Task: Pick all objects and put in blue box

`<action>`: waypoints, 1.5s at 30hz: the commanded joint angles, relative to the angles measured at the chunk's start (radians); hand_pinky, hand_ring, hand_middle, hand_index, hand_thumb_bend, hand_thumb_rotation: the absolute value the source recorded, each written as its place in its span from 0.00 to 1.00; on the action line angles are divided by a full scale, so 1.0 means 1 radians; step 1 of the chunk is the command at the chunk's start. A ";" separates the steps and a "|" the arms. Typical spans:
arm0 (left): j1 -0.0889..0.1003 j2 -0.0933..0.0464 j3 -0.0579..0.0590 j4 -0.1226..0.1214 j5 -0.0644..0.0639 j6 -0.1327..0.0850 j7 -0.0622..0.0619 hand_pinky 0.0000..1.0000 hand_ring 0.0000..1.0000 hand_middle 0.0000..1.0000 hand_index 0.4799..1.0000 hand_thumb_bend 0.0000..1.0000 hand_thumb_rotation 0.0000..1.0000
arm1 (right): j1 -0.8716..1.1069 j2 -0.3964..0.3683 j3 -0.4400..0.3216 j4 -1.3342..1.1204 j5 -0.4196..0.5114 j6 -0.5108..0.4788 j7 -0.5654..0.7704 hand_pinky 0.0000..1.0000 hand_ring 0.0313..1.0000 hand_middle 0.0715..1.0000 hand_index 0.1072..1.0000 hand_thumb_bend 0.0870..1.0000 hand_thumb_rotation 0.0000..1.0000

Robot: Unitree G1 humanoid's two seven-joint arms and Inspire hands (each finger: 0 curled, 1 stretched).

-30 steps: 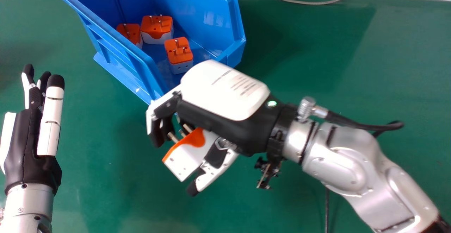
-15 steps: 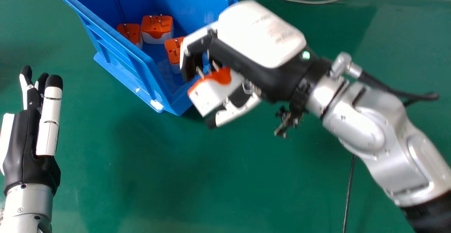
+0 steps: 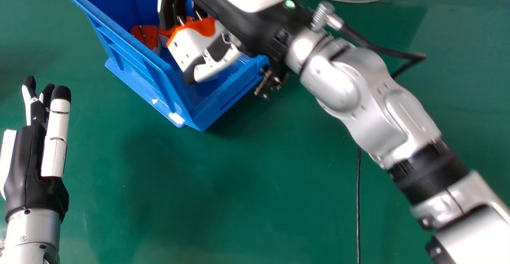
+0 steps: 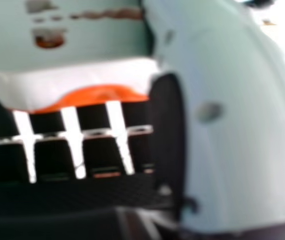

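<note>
A: So where's your plug [image 3: 190, 45] at? Looks to me like it's over the box [image 3: 228, 96], just inside the near rim. Can't tell how high up it is though.

B: Yeah, and your right hand [image 3: 247, 24] has it gripped, fingers curled over one side, thumb pressed on the other. The other plugs [image 3: 146, 36] sit on the box's floor, partly behind what you're carrying, so I wouldn't swear to a count.

A: And your left hand [image 3: 28, 156]? That's well off to the left of the box, fingers straight, nothing in it. Table [image 3: 171, 200] under the whole lot, plus a cable [image 3: 358, 208] to the right of the box, on the near side.

B: I'd call this the placing step, then. Next you'd want to get it low between the box's walls, clear of the ones in there, then ease the thumb off. Let go too high and it could bounce or tip onto its neighbours, imo.
</note>
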 commanded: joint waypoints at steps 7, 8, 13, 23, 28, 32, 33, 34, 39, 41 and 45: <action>-0.001 0.010 0.015 0.001 -0.005 -0.021 -0.005 1.00 1.00 1.00 1.00 0.52 0.91 | -0.308 0.082 0.101 0.360 -0.108 -0.016 -0.201 0.33 0.42 0.48 0.45 0.45 0.00; 0.001 0.009 0.015 0.000 -0.005 -0.022 -0.005 1.00 1.00 1.00 1.00 0.51 0.91 | -0.335 0.088 0.113 0.403 -0.119 -0.017 -0.221 0.34 0.43 0.48 0.45 0.45 0.00; 0.000 0.005 0.014 0.009 -0.004 -0.038 -0.004 1.00 1.00 1.00 1.00 0.51 0.91 | -0.422 0.102 0.159 0.568 -0.155 -0.020 -0.319 0.35 0.44 0.47 0.41 0.45 0.00; 0.003 0.005 -0.011 0.008 0.011 -0.056 -0.009 1.00 1.00 1.00 1.00 0.50 0.91 | -0.437 0.120 0.195 0.704 -0.145 -0.004 -0.424 0.36 0.44 0.48 0.40 0.45 0.00; 0.012 0.012 -0.017 0.005 0.014 -0.064 -0.024 1.00 1.00 1.00 1.00 0.50 0.91 | -0.421 0.114 0.200 0.711 -0.140 -0.004 -0.459 0.36 0.44 0.47 0.39 0.45 0.00; 0.006 0.016 -0.016 0.021 0.014 -0.077 -0.034 1.00 1.00 1.00 1.00 0.50 0.91 | -0.411 0.111 0.208 0.716 -0.142 -0.006 -0.480 0.36 0.44 0.47 0.39 0.45 0.00; 0.006 0.016 -0.016 0.022 0.014 -0.078 -0.035 1.00 1.00 1.00 1.00 0.50 0.91 | -0.411 0.111 0.209 0.716 -0.142 -0.007 -0.482 0.36 0.44 0.47 0.38 0.45 0.00; 0.007 0.017 -0.016 0.021 0.014 -0.079 -0.036 1.00 1.00 1.00 1.00 0.50 0.91 | -0.408 0.110 0.209 0.715 -0.141 -0.007 -0.485 0.36 0.44 0.47 0.38 0.45 0.00; -0.001 0.018 -0.021 0.028 0.026 -0.082 -0.028 1.00 1.00 1.00 1.00 0.51 0.91 | -0.388 0.112 0.170 0.708 -0.079 -0.018 -0.414 0.36 0.43 0.47 0.39 0.45 0.00; -0.003 0.018 -0.023 0.030 0.029 -0.081 -0.025 1.00 1.00 1.00 1.00 0.51 0.91 | -0.384 0.105 0.173 0.700 -0.073 -0.010 -0.374 0.42 0.50 0.54 0.46 0.50 0.01; -0.004 0.019 -0.024 0.031 0.030 -0.079 -0.024 1.00 1.00 1.00 1.00 0.51 0.91 | -0.380 0.094 0.183 0.686 -0.081 -0.001 -0.355 0.49 0.58 0.62 0.54 0.53 0.04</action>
